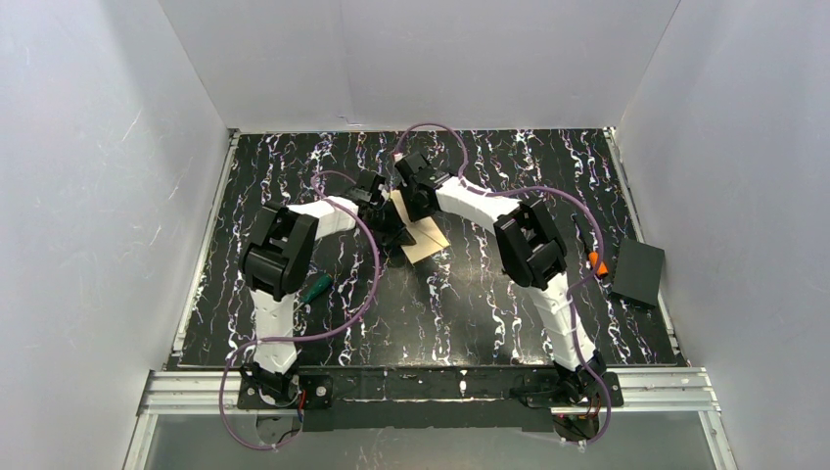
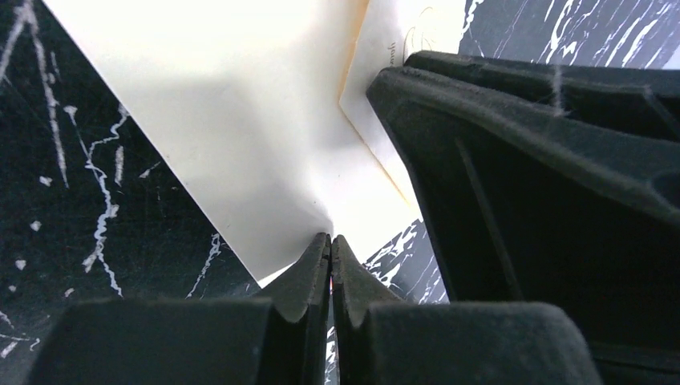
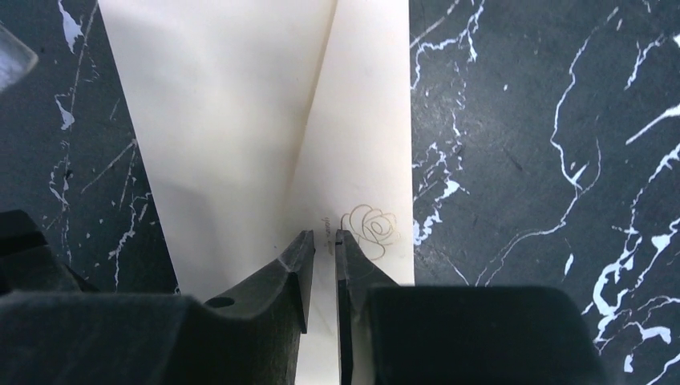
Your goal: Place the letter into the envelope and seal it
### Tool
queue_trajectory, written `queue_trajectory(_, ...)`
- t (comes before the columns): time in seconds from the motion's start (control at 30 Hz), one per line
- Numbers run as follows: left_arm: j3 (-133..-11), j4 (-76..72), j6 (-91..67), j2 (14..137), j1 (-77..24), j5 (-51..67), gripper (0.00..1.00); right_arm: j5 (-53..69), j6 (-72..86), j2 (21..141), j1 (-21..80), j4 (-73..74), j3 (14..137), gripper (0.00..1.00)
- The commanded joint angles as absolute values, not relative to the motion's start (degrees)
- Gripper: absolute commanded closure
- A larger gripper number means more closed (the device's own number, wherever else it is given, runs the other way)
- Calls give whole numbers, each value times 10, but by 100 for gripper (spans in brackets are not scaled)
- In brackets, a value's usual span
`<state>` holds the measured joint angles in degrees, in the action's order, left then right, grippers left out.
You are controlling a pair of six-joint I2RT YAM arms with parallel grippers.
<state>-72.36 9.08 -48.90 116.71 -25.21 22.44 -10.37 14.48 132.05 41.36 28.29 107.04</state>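
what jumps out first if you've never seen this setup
The left arm and right arm lean in over the black white-veined table, meeting at a tan sheet near its middle. Up close, the left gripper is pinched shut on the edge of a pale sheet, and a small gold rose sits by the right gripper.

Your table (image 1: 294, 176): black, white-veined marble pattern | green-handled tool (image 1: 315, 287): you'll find it lying flat on the left half | flat black box (image 1: 638, 271): across your table's right edge, tilted | small orange piece (image 1: 600, 265): just beside that box | white walls (image 1: 88, 196): three sides
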Motion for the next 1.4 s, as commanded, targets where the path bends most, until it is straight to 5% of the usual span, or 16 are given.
queue_trajectory(0.0, -655, 196, -477, 1227, -249, 215, 100, -89, 126, 1366, 417, 291, 1103, 77)
queue_trajectory(0.63, -599, 107, -518, 1245, -211, 319, 100, -180, 148, 1475, 421, 357, 1220, 76)
queue_trajectory(1.23, -637, 116, -529, 1256, -192, 319, 100, -58, 131, 1320, 411, 383, 1220, 66)
queue_trajectory(1.37, -640, 115, -530, 1260, -192, 319, 100, -72, 136, 1315, 411, 382, 1196, 73)
